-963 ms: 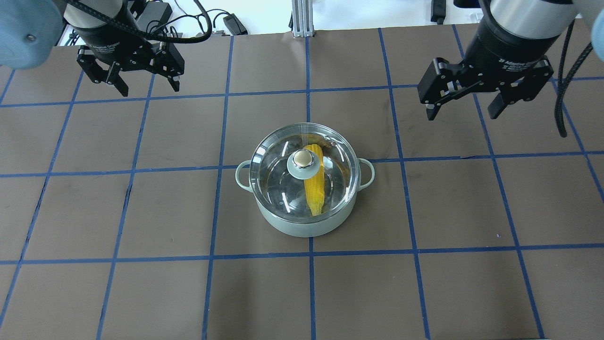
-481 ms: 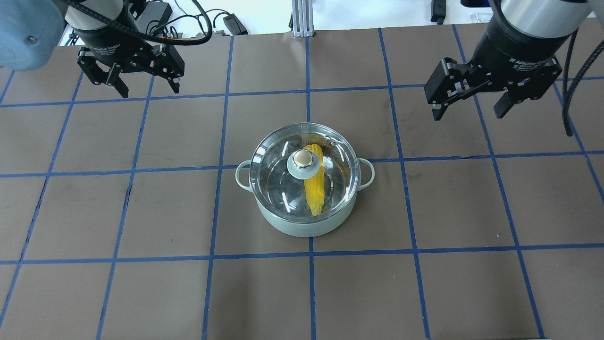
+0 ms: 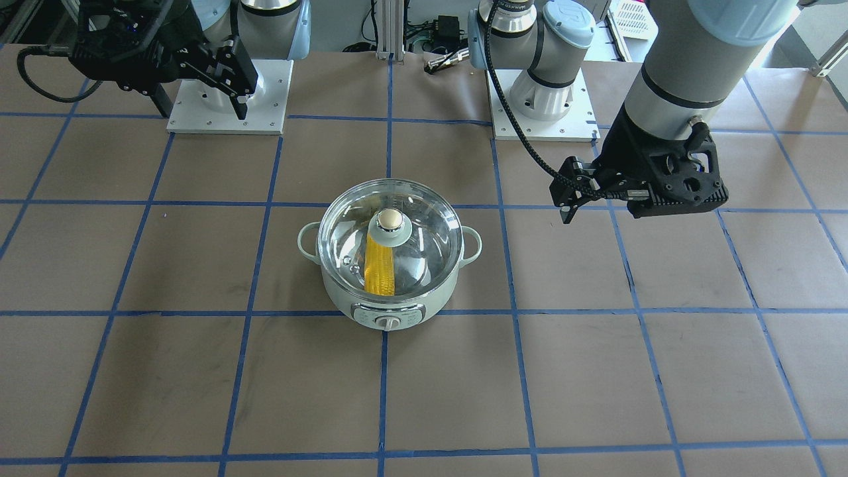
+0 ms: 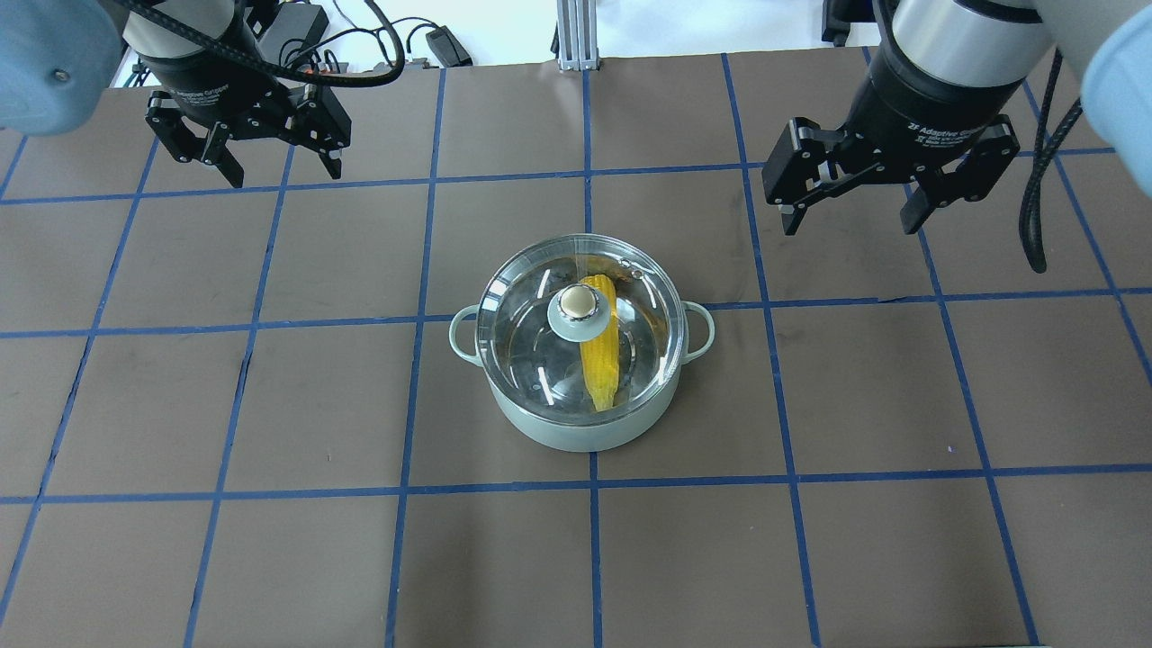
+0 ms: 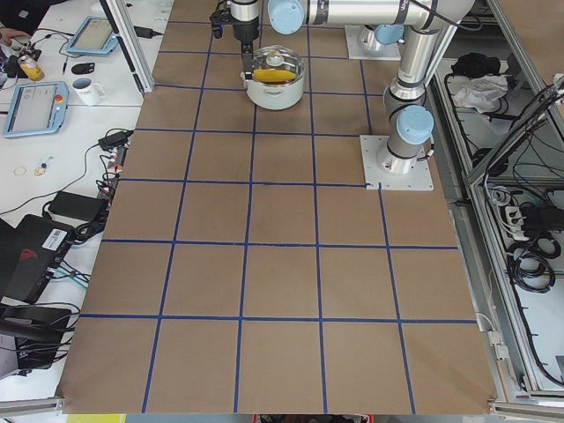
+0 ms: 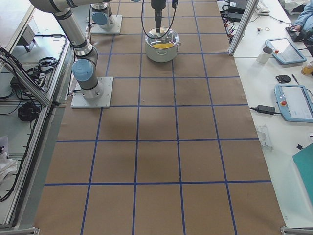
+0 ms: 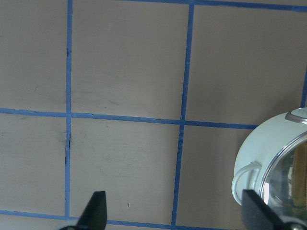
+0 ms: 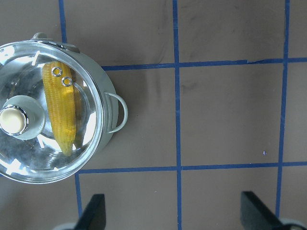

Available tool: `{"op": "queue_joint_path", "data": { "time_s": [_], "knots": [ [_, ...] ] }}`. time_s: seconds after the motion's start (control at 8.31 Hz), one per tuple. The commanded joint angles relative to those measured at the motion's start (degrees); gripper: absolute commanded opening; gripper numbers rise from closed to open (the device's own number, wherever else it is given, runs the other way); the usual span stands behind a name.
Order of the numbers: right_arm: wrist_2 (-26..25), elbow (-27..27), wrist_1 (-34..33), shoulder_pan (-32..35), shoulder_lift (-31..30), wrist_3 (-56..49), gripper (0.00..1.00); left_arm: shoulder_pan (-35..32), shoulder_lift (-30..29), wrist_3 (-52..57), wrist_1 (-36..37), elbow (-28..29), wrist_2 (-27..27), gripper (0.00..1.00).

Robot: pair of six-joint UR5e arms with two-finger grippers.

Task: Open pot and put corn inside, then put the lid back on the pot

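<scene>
The mint-green pot (image 4: 576,432) stands at the middle of the table, its dial facing the front view (image 3: 387,322). The glass lid (image 4: 531,306) sits closed on it, with its beige knob (image 4: 577,303) on top. The yellow corn (image 4: 601,360) lies inside under the lid and also shows in the right wrist view (image 8: 60,105). My left gripper (image 4: 285,171) is open and empty, hovering far back left of the pot. My right gripper (image 4: 850,223) is open and empty, back right of the pot. The pot's handle edges into the left wrist view (image 7: 244,177).
The brown table has a blue tape grid. The two arm base plates (image 3: 228,99) (image 3: 543,106) stand on the robot's side. A metal post (image 4: 573,36) and cables (image 4: 360,45) sit at the far edge. A desk with tablets (image 5: 35,110) stands along the side opposite the arm bases.
My right gripper has shifted leftward, closer to the pot's side, still open. The left gripper, pot, lid and corn have not moved.
</scene>
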Motion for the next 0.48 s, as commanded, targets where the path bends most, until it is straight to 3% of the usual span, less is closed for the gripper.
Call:
{"op": "queue_joint_path", "data": {
  "time_s": [0.0,0.36],
  "knots": [
    [-0.47,-0.11,-1.66,0.46,0.18,-2.75,1.0,0.0,-0.09,-0.01,0.03,-0.04,-0.01,1.0],
    [-0.55,-0.11,-1.58,0.46,0.8,-2.85,1.0,0.0,0.08,0.08,-0.06,-0.04,-0.01,1.0]
  ]
}}
